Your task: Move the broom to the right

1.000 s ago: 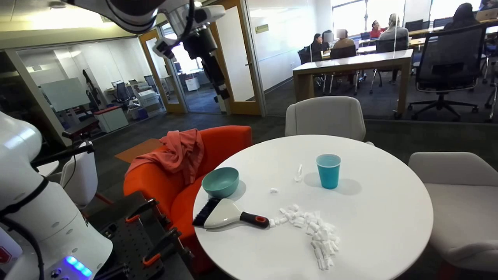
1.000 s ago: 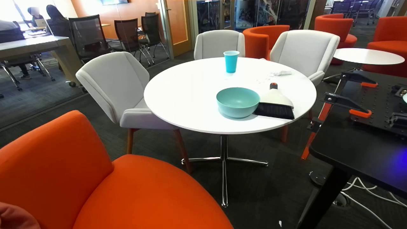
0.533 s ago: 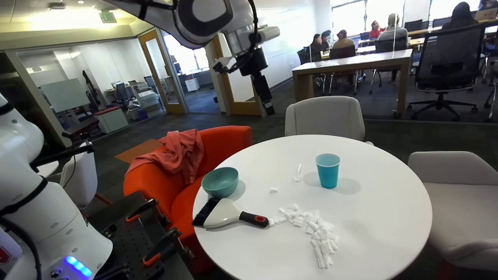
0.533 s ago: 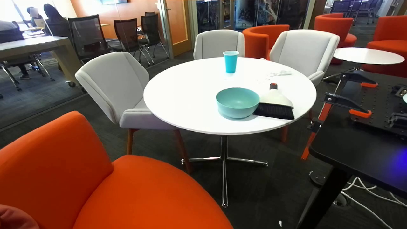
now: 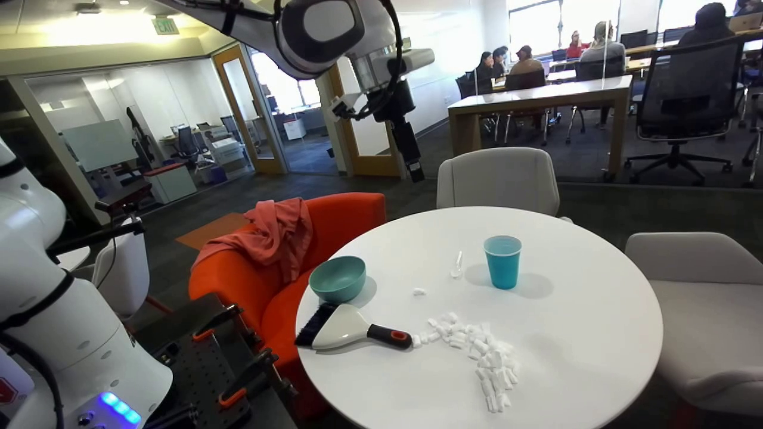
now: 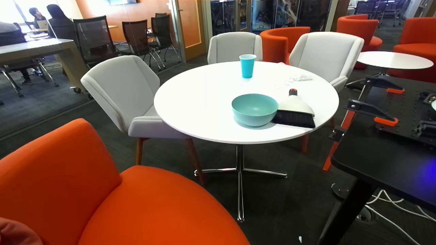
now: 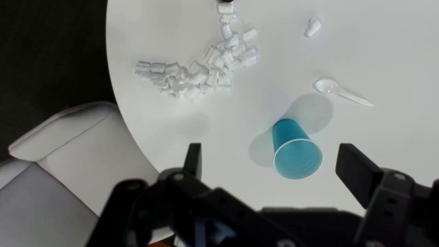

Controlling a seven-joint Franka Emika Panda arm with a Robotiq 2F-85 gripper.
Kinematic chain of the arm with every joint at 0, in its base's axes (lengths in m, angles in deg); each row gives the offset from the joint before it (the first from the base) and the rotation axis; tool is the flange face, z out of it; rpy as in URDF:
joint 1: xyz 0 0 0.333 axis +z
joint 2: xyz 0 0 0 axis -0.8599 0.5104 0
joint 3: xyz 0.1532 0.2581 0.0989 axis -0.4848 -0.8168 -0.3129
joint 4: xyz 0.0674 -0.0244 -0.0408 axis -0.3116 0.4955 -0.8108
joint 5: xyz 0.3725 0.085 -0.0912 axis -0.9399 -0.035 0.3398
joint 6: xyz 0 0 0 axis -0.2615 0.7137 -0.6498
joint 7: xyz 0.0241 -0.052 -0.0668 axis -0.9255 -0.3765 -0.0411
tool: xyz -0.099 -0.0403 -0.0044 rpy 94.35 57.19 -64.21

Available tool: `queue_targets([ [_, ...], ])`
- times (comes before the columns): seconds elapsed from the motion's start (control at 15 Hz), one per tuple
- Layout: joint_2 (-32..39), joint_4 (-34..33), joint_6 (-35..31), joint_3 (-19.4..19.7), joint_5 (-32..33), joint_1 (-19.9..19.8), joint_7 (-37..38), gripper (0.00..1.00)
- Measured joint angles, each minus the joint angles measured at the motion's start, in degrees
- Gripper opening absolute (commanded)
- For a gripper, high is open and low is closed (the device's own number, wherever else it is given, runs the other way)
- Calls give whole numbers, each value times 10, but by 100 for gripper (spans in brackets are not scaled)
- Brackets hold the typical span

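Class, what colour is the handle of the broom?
Black with a red oval; the broom handle shows best in an exterior view.

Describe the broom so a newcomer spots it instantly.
Go to the white round table holding a teal bowl near its edge. Beside it lies the broom, pale-bodied with a black, red-ringed handle. Unlike the bowl or white scraps, it ends in dark bristles.

Base column point(image 5: 83, 322): white, rounded, fitted with round grey plugs point(image 5: 106, 354) and blue indicator lights point(image 5: 121, 408). Above the lights: black strap point(image 5: 45, 302); white upper link point(image 5: 256, 25); dark ring-shaped cover point(image 5: 292, 40); black cable point(image 5: 399, 50). Gripper point(image 7: 271, 160): black, blocky fingers point(image 7: 358, 175), pale screw heads point(image 7: 178, 176).
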Motion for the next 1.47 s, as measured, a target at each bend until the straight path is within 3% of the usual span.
queue_targets([
  [0.4,27,105,-115,1,-123,1,22,100],
  [0.6,59,139,-138,6,-183,1,21,100],
  [0.87,102,148,-137,24,-192,1,21,100],
  [1.2,106,146,-137,28,-193,1,20,100],
  [1.47,125,146,-143,20,-233,1,-6,100],
])
